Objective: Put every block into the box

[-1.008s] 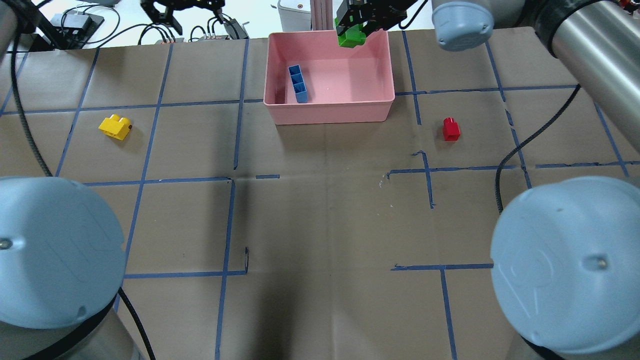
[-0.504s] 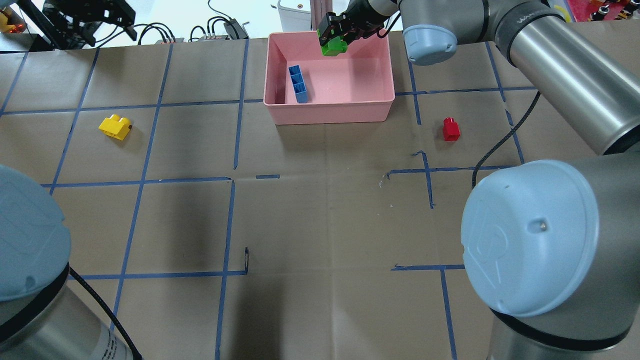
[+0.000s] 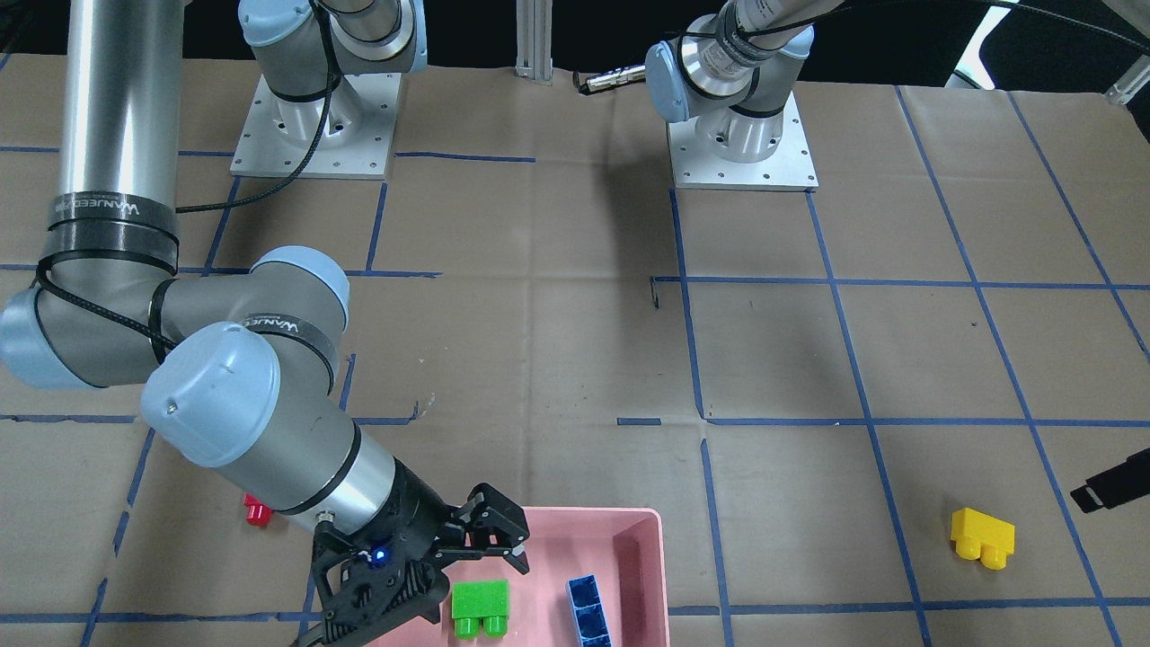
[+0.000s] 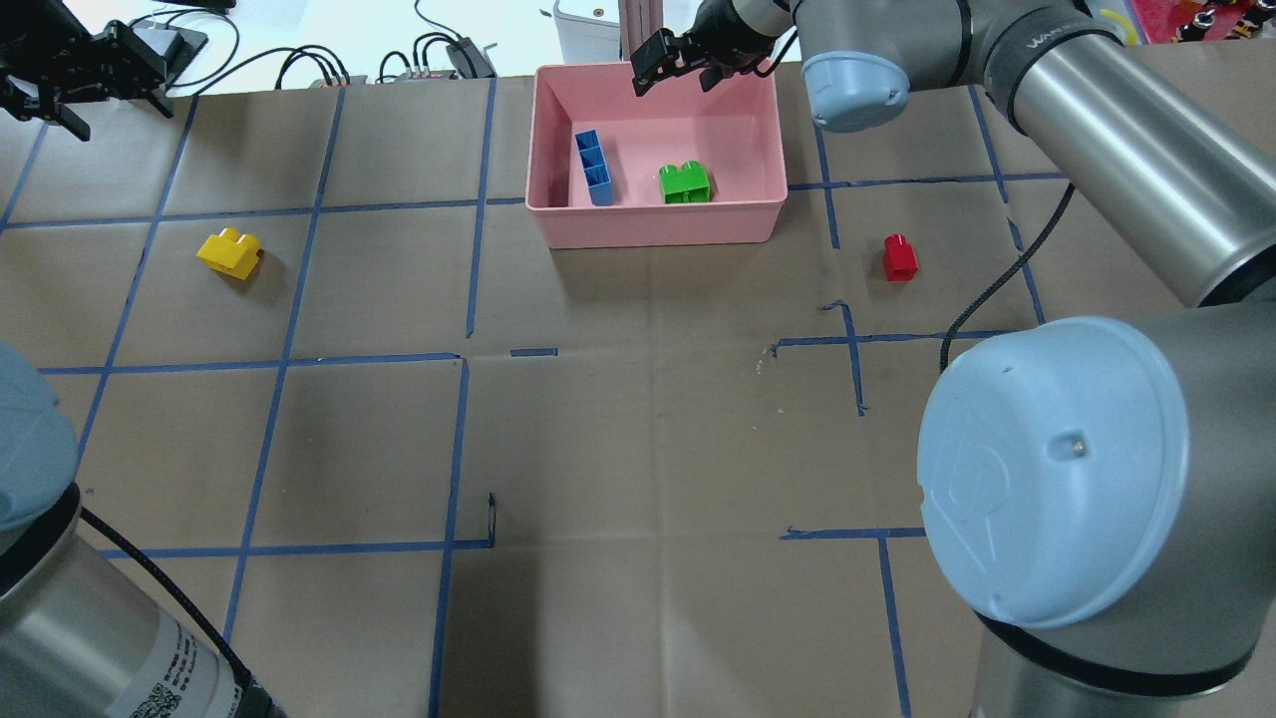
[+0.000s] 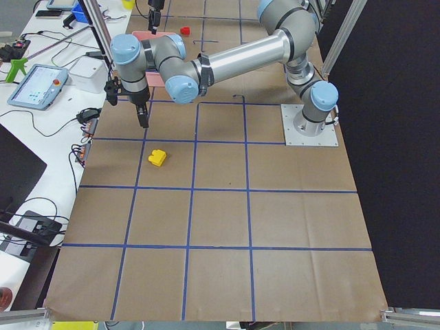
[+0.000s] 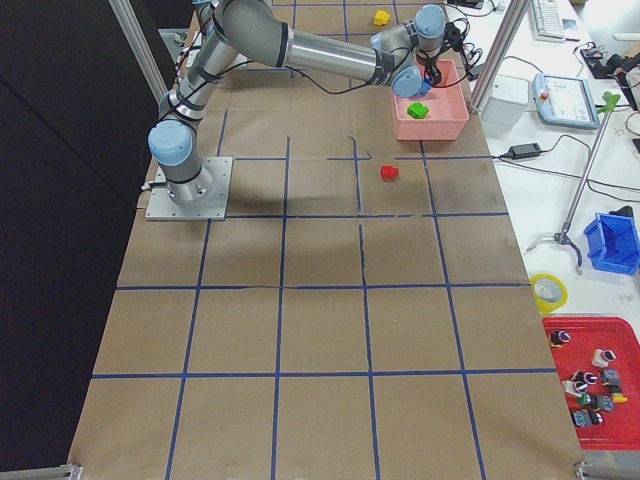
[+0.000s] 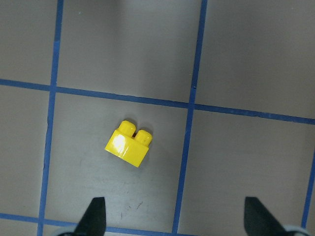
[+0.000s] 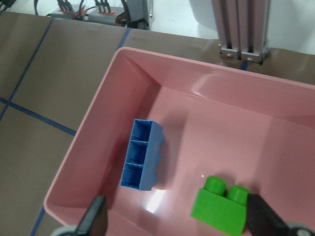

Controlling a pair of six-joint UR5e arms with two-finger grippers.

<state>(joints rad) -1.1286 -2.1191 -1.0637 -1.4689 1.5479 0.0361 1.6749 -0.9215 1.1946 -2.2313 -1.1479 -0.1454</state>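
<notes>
The right gripper [image 4: 678, 78] hangs over the far rim of the box [image 4: 658, 224], jaws spread and holding nothing. The green block [image 4: 685, 183] lies on the pink floor near the front wall, studs pointing sideways. The blue block [image 4: 594, 168] lies apart from it on its side, hollow cells showing. By my reckoning the job is half done. The yellow block [image 4: 230, 253] sits tipped on the desk [image 4: 638, 449], well left of the box, and the small red block [image 4: 899, 258] stands out to the right. The left gripper [image 7: 175, 216] hovers wide open above the yellow block, so a straight descent and a squeeze across its smooth sides looks next.
</notes>
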